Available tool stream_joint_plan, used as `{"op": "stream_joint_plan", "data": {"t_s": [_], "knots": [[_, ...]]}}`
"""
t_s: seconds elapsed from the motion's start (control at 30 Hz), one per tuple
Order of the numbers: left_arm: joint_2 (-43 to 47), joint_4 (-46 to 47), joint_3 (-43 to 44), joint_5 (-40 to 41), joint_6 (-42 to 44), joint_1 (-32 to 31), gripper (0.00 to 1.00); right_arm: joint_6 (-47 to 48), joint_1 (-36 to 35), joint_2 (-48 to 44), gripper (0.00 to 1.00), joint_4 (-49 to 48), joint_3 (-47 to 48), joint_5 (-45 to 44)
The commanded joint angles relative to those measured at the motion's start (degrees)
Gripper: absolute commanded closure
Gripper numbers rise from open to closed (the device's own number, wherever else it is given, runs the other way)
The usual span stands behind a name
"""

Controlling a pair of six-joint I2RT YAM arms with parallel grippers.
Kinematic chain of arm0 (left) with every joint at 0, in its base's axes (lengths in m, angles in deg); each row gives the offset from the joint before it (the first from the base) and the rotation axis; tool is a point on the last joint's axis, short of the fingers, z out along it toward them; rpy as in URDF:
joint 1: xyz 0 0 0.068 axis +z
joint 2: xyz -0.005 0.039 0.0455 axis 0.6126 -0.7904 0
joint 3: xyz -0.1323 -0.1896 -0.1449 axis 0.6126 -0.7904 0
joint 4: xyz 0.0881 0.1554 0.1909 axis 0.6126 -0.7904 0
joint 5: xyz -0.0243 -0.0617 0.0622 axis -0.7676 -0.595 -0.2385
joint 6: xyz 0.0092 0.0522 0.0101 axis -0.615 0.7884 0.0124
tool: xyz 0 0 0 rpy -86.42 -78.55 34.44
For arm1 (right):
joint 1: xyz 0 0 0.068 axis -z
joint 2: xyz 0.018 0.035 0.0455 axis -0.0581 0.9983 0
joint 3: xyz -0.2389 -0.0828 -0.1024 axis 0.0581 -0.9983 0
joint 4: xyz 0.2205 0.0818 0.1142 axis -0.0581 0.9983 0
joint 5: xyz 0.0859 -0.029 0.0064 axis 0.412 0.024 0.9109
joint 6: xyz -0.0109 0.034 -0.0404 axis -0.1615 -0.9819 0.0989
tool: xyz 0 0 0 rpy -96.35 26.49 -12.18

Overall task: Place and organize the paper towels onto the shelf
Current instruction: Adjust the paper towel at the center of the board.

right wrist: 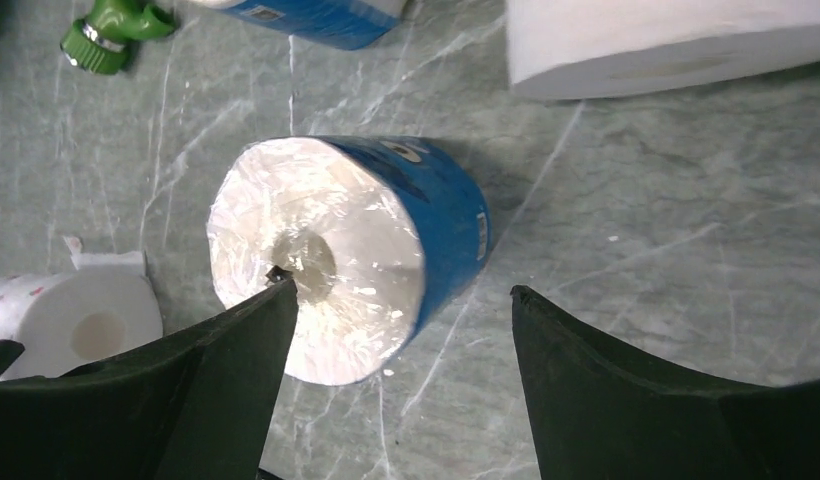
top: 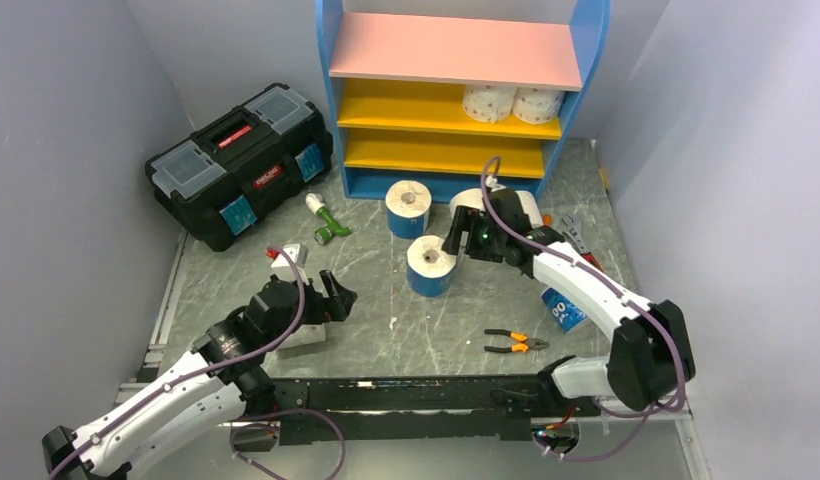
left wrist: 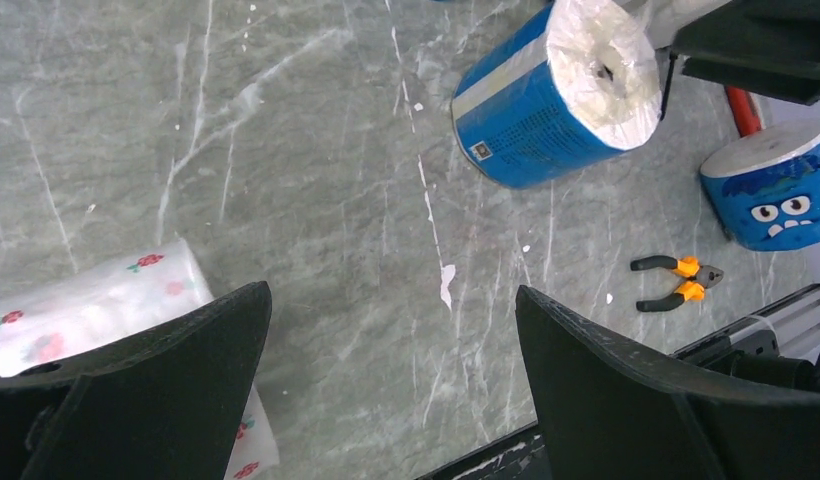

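A blue-wrapped roll [top: 431, 266] was seen standing on end on the table, white face up. The right gripper [top: 458, 243] was held right at it with jaws parted: one fingertip [right wrist: 276, 295] overlapped the roll's end face and the other was kept apart from it, so nothing was clamped. A second blue roll [top: 407, 207] was stood just before the shelf [top: 446, 50], a plain white roll [top: 524, 204] was partly hidden beneath the right arm, and a monster-face roll [left wrist: 776, 195] was set close against that arm. Two pink-dotted rolls [top: 488, 102] were already placed side by side, touching, at the right end of the upper yellow board. The left gripper [top: 331, 298] was spread wide and empty above a rose-printed roll [left wrist: 96, 310] wrapped in film. Everything was laid on a grey-green marbled table [top: 386, 300], veined and flecked white and closed in by pale lilac walls [top: 76, 120]. Red labels were noted on the black toolbox [top: 241, 165], their writing too small to be read. Orange-handled pliers [top: 514, 343] were lying near the front rail.
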Motion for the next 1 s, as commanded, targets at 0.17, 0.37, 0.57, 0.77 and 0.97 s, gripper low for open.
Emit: {"op": "stream_joint_plan", "data": {"t_s": [0.17, 0.37, 0.57, 0.77, 0.97], "knots": [[-1.09, 6.85, -0.55, -3.24, 0.59, -0.19, 0.01, 2.53, -4.13, 4.09, 0.22, 1.40, 4.70, -3.15], [-2.97, 7.82, -0.37, -4.30, 0.76, -0.20, 0.01, 2.35, -5.58, 5.80, 0.24, 2.38, 4.65, -5.52], [-4.20, 9.40, -0.88, -5.27, 0.19, -0.20, 0.01, -0.93, -5.57, 7.02, 0.28, 1.59, 4.09, -5.79], [-4.62, 10.14, -0.84, -5.49, -0.12, -0.19, 0.01, -4.09, -5.55, 8.23, 0.31, 0.11, 3.57, -4.70], [-5.32, 10.81, -1.62, -6.24, -1.23, -0.22, 0.01, -4.37, -5.57, 8.77, 0.34, -0.52, 2.77, -4.64]]}}
